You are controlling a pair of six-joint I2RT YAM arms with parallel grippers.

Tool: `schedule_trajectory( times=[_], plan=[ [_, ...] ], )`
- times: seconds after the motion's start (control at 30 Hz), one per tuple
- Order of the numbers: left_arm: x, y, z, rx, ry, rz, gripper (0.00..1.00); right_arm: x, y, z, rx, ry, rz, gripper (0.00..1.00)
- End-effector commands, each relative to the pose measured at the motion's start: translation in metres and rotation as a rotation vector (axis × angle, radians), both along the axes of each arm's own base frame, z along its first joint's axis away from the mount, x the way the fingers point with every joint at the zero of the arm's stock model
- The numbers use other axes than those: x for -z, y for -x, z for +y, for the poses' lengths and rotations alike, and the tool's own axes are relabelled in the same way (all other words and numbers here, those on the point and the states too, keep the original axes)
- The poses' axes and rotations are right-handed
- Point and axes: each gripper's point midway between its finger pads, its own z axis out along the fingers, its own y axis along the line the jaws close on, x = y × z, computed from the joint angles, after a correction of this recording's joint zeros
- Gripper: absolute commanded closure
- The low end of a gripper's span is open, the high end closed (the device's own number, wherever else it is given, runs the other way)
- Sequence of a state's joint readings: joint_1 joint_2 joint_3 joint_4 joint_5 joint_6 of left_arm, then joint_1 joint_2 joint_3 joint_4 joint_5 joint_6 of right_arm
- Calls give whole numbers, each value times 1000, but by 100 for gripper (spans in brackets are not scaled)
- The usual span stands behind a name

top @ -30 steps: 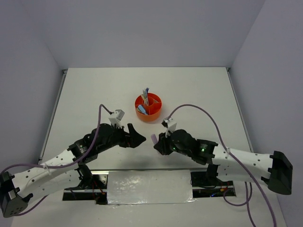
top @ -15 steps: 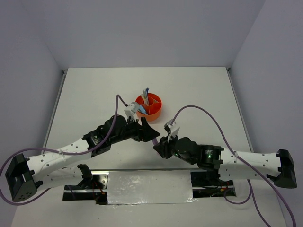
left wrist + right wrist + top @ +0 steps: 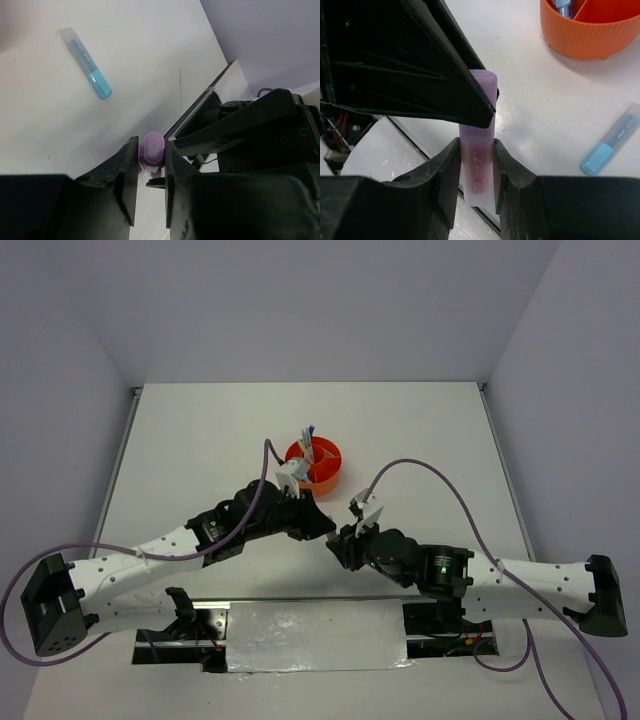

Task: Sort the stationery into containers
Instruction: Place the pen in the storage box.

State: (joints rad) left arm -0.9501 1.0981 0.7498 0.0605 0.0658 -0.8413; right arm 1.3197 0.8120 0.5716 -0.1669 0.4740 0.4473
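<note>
A stubby purple marker [image 3: 478,167] is held off the table between both grippers, near the front edge. My right gripper [image 3: 476,150] is shut on its clear lower body. My left gripper [image 3: 151,150] is shut on its purple capped end [image 3: 152,148], and the fingers touch both sides. In the top view the two grippers meet tip to tip: left gripper [image 3: 324,528], right gripper [image 3: 338,544]. A blue marker [image 3: 86,62] lies flat on the table, also seen in the right wrist view [image 3: 610,145]. The orange container [image 3: 316,468] stands just behind the grippers and holds several pens.
The container's ribbed orange wall [image 3: 587,37] is close beyond the right gripper. A metal strip [image 3: 315,635] runs along the table's front edge between the arm bases. Grey walls close off the table on the left, back and right.
My left arm swung right to the right gripper, and its jaws closed from wide open onto the marker's capped end. The right gripper kept its hold and shifted slightly.
</note>
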Motion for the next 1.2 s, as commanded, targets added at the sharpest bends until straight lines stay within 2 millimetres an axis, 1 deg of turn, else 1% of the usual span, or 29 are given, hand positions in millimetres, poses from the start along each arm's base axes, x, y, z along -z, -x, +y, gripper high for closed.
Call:
schedule_trajectory(
  times=[0.0, 0.03, 0.07, 0.1, 0.13, 0.17, 0.2, 0.23, 0.27, 0.3, 0.33, 0.4, 0.43, 0.47, 0.53, 0.57, 0.63, 0.67, 0.7, 0.73, 0.77, 0.8, 0.83, 0.93, 1.03, 1.1, 1.13, 1.17],
  plan=[
    [-37, -17, -13, 6, 34, -131, 91, -39, 12, 18, -98, -147, -45, 100],
    [-37, -20, -13, 0, 14, -135, 98, -42, 13, 17, -104, -163, -53, 98],
    [-43, -27, -15, -15, -2, -164, 100, -46, 14, 12, -103, -191, -64, 88],
    [-43, -29, -16, -15, -18, -169, 100, -49, 13, 8, -91, -204, -69, 75],
    [-45, -31, -17, -12, -25, -182, 100, -57, 12, 1, -72, -235, -75, 57],
    [-53, -41, -17, -37, -45, -227, 100, -53, 4, -11, -6, -220, -79, 1],
    [-55, -48, -15, -60, -63, -247, 100, -53, -1, -21, 61, -239, -57, 0],
    [-62, -56, -13, -95, -83, -278, 100, -50, -7, -40, 135, -231, -40, 0],
    [-59, -72, -5, -166, -144, -325, 100, -50, -20, -61, 268, -236, -46, 0],
    [-62, -79, -1, -192, -169, -358, 100, -49, -22, -72, 345, -282, 1, 0],
    [-66, -94, 4, -238, -217, -436, 100, -50, -25, -92, 423, -301, 20, 0],
    [-71, -106, 7, -262, -256, -521, 100, -51, -24, -105, 452, -317, 32, 0],
    [-72, -111, 6, -268, -279, -561, 100, -58, -23, -112, 454, -350, 35, 0],
    [-72, -120, 4, -256, -321, -630, 100, -57, -21, -115, 447, -345, 36, 0],
    [-74, -129, -1, -236, -352, -692, 100, -63, -17, -119, 427, -374, 40, 0],
    [-72, -138, -4, -223, -385, -741, 100, -62, -16, -121, 421, -371, 42, 0],
    [-73, -147, -9, -199, -395, -785, 100, -63, -14, -122, 409, -375, 45, 0],
    [-65, -158, -10, -194, -424, -800, 100, -62, -14, -123, 408, -365, 46, 0],
    [-62, -162, -12, -167, -446, -825, 100, -60, -14, -123, 407, -354, 47, 0],
    [-54, -173, -10, -164, -472, -830, 100, -59, -13, -122, 402, -341, 49, 0],
    [-51, -177, -11, -157, -478, -835, 100, -58, -13, -122, 400, -329, 48, 0],
    [-53, -181, -11, -161, -467, -847, 100, -57, -12, -120, 396, -316, 50, 0],
    [-48, -187, -11, -147, -469, -848, 100, -56, -13, -120, 397, -306, 51, 0],
    [-47, -197, -11, -125, -440, -851, 99, -53, -13, -116, 388, -277, 49, 0],
    [-45, -201, -12, -112, -420, -848, 97, -52, -13, -113, 383, -259, 40, 0],
    [-42, -201, -14, -103, -422, -845, 93, -50, -14, -111, 381, -247, 33, 0],
    [-36, -203, -14, -102, -431, -835, 90, -51, -15, -110, 380, -252, 31, 0],
    [-32, -203, -15, -96, -430, -827, 84, -51, -14, -110, 378, -251, 30, 0]
  ],
)
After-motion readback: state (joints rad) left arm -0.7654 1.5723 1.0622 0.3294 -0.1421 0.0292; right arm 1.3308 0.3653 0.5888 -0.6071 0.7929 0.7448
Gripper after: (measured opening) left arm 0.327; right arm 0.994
